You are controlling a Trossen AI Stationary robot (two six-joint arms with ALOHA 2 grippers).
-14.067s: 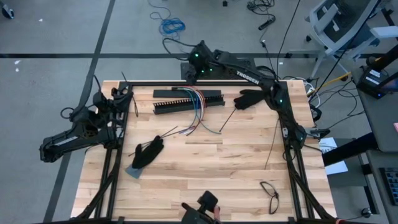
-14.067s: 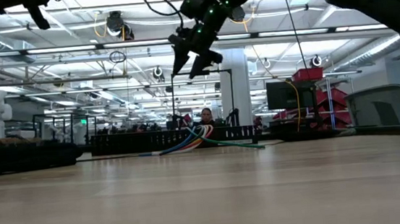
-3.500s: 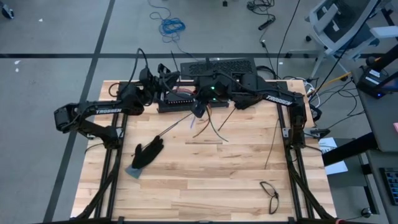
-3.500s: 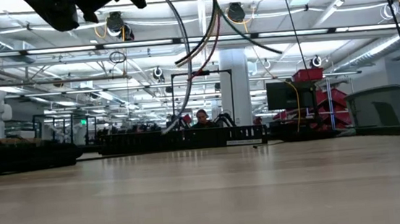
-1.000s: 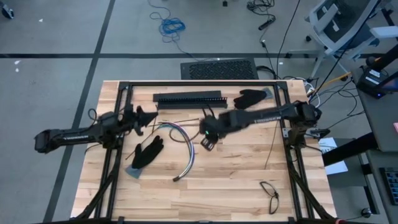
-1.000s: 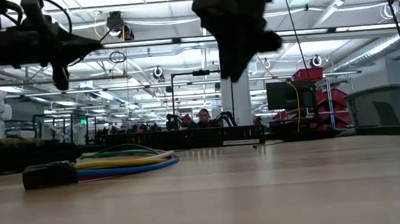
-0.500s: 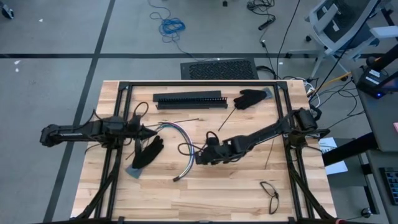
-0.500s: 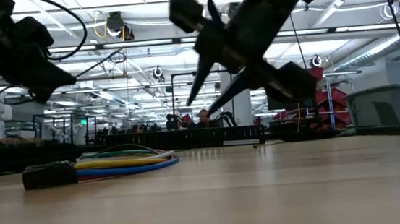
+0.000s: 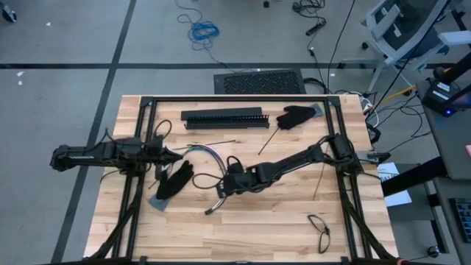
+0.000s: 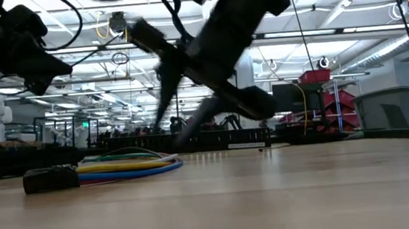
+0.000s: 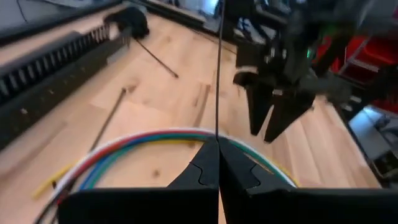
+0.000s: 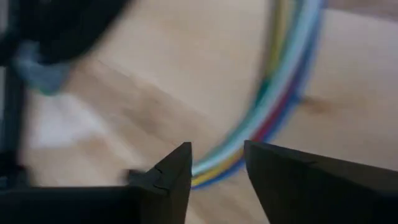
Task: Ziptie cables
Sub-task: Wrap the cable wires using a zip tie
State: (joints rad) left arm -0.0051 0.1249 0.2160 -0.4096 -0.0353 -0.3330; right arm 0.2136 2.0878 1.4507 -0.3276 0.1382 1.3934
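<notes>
The cables (image 9: 211,152) lie on the table in one arc-shaped bundle of coloured wires, with a black end (image 10: 50,178) at the near side; they also show in the wrist views (image 11: 143,140) (image 12: 292,68). My right gripper (image 9: 221,185) stands open low over the arc's near part, pointing down at a slant; its fingers (image 12: 180,165) flank the bundle without touching it. My left gripper (image 9: 179,154) hovers at the arc's far left end, shut on a thin black strip (image 11: 217,74). My left gripper pinches one end of the thin black strip (image 11: 217,134) between its two shut fingertips. The strip runs straight on ahead of the fingers, clear of the table.
A long black slotted bar (image 9: 224,118) lies near the far edge with a black glove (image 9: 298,115) to its right. Another black glove (image 9: 174,180) lies beside the cables. Loose black strips (image 9: 217,141) (image 9: 320,173) and glasses (image 9: 320,228) lie on the wood.
My right gripper has come down and moved toward the table's left and near edges, rolling as it went, until it stands over the cable arc. My left gripper has swung a little toward the near edge and tipped. The cables have moved from the slotted bar toward the near edge.
</notes>
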